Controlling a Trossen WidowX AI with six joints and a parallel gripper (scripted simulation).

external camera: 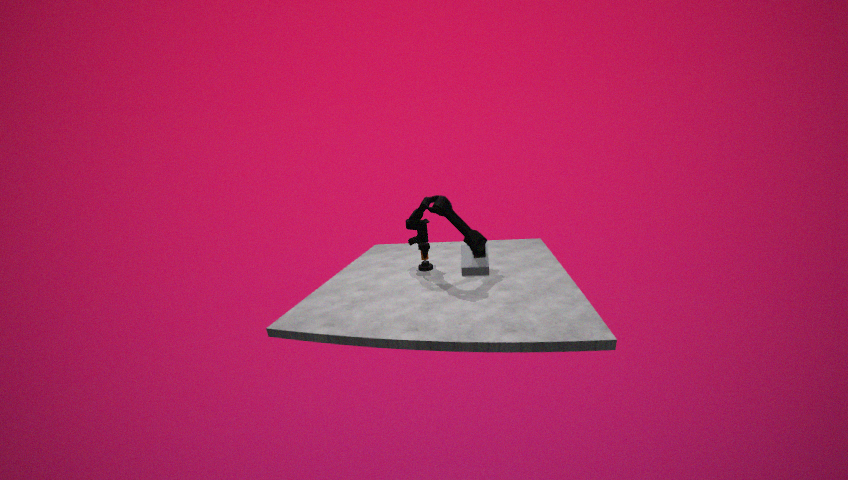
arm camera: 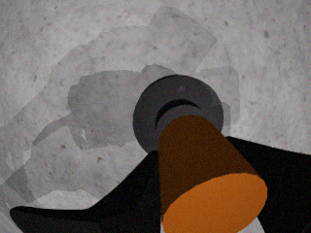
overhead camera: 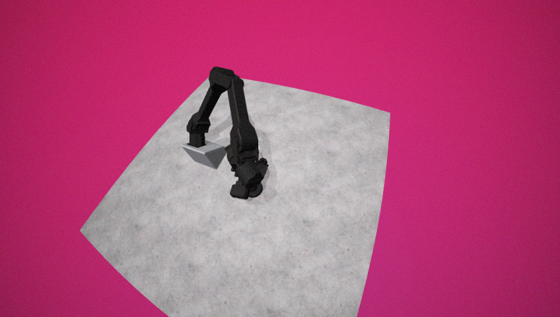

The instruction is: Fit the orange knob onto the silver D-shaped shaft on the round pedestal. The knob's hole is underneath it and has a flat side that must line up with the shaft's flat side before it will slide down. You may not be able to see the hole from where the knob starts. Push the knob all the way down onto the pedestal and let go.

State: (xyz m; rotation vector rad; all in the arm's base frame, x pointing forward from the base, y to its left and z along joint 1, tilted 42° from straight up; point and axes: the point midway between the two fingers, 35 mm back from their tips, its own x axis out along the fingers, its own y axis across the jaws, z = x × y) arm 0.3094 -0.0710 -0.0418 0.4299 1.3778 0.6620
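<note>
The fingers are clamped partway closed on the orange knob (arm camera: 208, 178), held directly above the round pedestal (arm camera: 148, 112) on the bench (arm camera: 58, 33). The silver shaft is hidden behind the knob. The seating step looks in hand; next, the knob likely needs turning until the flats match, then pressing down.

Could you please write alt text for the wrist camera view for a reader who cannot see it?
An orange knob, held between dark gripper fingers, points down at a round dark pedestal directly beneath it on a mottled grey surface. The shaft is hidden behind the knob.
</note>
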